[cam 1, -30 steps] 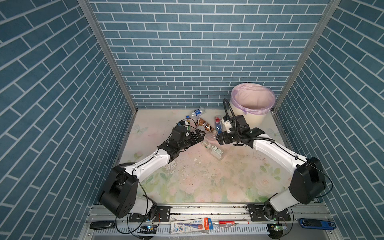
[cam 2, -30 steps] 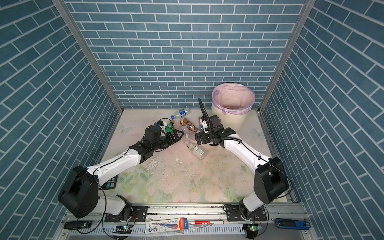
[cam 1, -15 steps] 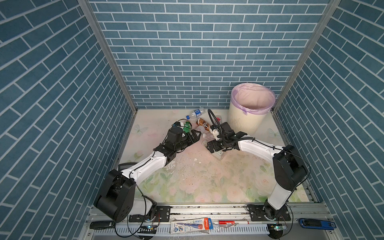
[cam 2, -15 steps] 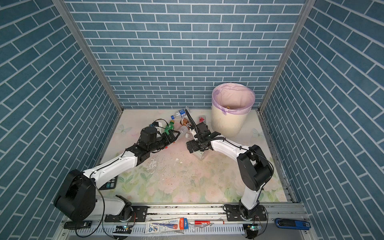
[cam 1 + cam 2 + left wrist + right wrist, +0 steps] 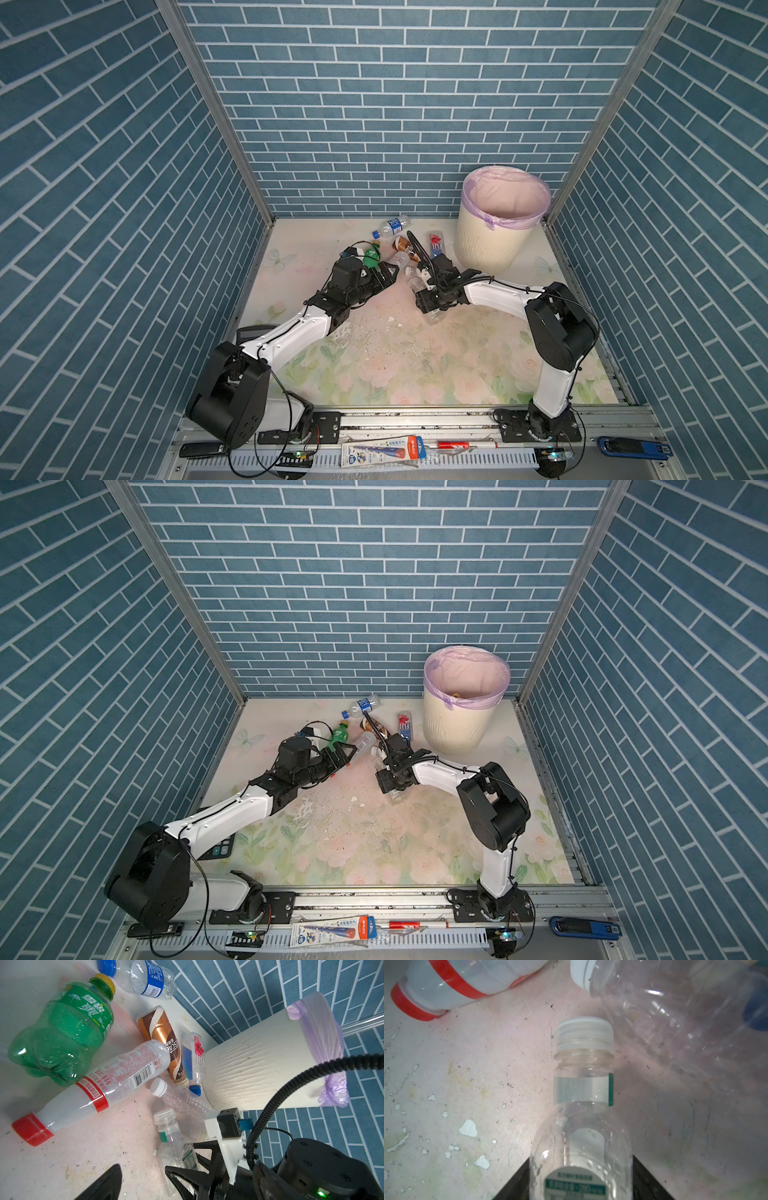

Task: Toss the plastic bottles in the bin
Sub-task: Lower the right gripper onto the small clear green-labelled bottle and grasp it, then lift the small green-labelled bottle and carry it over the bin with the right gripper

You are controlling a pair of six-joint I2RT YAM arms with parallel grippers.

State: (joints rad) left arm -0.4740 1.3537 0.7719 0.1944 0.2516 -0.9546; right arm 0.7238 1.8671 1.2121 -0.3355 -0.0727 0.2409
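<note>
Several plastic bottles lie on the floor left of the bin (image 5: 490,245): a green one (image 5: 62,1039), a red-capped clear one (image 5: 116,1078), a brown one (image 5: 164,1043), a blue-labelled one (image 5: 392,226) and a white-capped clear one (image 5: 182,1099). My right gripper (image 5: 430,309) is low over a clear green-labelled bottle (image 5: 583,1084) lying on the floor. Its fingers (image 5: 517,1186) are closing on both sides of the bottle's body. My left gripper (image 5: 388,275) stands open and empty just below the green bottle (image 5: 371,257). Both of its fingers (image 5: 104,1184) show in the left wrist view.
The bin (image 5: 453,725) stands in the back right corner against blue brick walls. A black calculator (image 5: 218,848) lies half under the left arm by the left wall. The floor mat (image 5: 395,374) has flaked paint chips. Small boxes and pens lie on the front rail (image 5: 382,451).
My right arm has swung from beside the bin down and left onto the clear green-labelled bottle, and its jaws have narrowed around it. My left arm edged slightly left and stayed open.
</note>
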